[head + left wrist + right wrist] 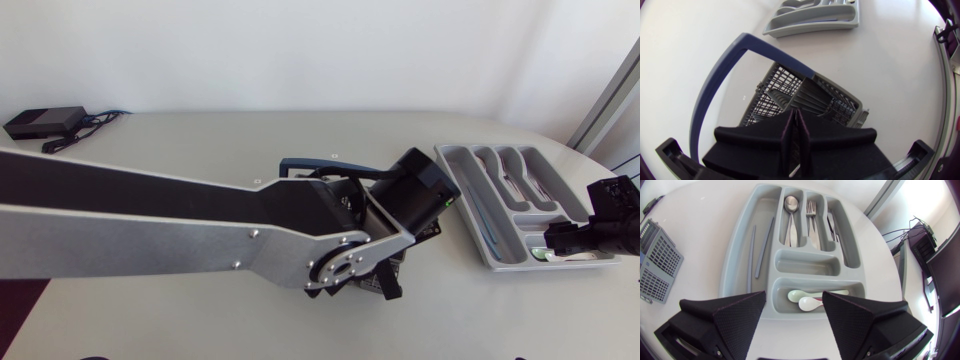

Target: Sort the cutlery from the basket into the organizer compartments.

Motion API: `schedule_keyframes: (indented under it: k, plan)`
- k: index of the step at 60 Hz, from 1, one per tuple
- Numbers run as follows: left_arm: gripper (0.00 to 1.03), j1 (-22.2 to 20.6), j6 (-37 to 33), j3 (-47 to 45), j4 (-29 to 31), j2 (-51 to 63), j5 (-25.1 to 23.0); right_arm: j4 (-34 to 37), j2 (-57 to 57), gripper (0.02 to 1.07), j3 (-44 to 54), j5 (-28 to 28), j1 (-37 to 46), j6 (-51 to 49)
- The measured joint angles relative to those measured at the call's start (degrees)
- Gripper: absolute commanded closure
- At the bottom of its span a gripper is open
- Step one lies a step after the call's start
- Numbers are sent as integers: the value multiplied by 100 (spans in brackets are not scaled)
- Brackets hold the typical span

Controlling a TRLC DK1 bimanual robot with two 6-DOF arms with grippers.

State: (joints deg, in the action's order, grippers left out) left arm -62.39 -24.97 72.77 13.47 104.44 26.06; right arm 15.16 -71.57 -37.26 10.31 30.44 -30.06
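Table [200, 140]: pale, matte top, evenly lit. Black power adapter [42, 121] with cable [98, 120] at its far left corner.

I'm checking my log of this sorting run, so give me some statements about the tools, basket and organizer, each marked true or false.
The left tool is shut above the basket. True.
The right tool is shut too. False: it is open, above the organizer.
White spoons lie in the organizer. True.
The basket's handle is red. False: it is blue.
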Motion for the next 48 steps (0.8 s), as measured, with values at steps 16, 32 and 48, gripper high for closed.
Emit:
schedule_keyframes:
  k: [16,32,48]
  plan:
    - [100,-42,-61,57,125,-278,-26,0,136,25,0,0,-37,0]
    - [100,-55,-225,57,197,-868,-20,7,608,25,90,17,-195,0]
    - [100,-74,-361,39,350,-1714,87,332,1873,21,249,411,-866,-2]
